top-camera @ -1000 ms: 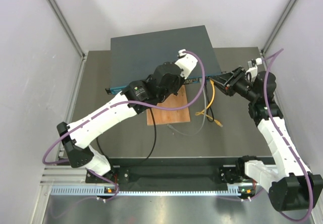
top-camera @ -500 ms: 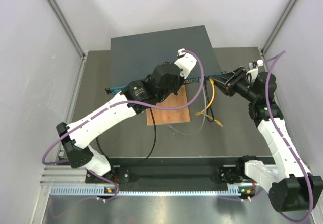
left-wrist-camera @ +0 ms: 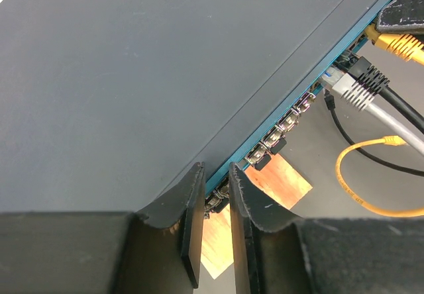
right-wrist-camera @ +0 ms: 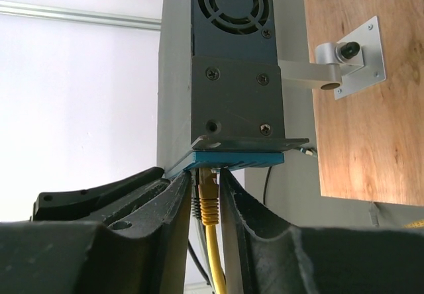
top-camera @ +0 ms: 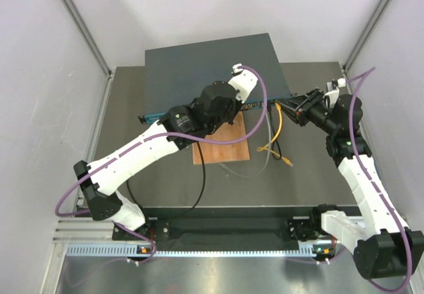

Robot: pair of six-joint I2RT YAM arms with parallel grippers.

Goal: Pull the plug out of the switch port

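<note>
The switch (top-camera: 199,65) is a flat dark grey box at the back, with a teal front strip (right-wrist-camera: 238,159). A yellow plug (right-wrist-camera: 208,198) sits in a port at the strip's right end and also shows in the left wrist view (left-wrist-camera: 397,42). My right gripper (right-wrist-camera: 207,178) reaches in from the right in the top view (top-camera: 293,104). Its fingers stand on both sides of the plug. My left gripper (left-wrist-camera: 215,175) rests at the switch's front top edge. It is open only a slit and holds nothing. In the top view its fingers are hidden under the wrist.
A black plug (left-wrist-camera: 364,75) and a grey plug (left-wrist-camera: 344,92) sit in ports beside the yellow one. A wooden board (top-camera: 222,145) with a metal bracket (right-wrist-camera: 344,55) lies in front of the switch. Loose yellow cable (top-camera: 278,149) and black cable (top-camera: 202,175) trail on the table.
My right gripper has barely moved. The left arm has barely moved.
</note>
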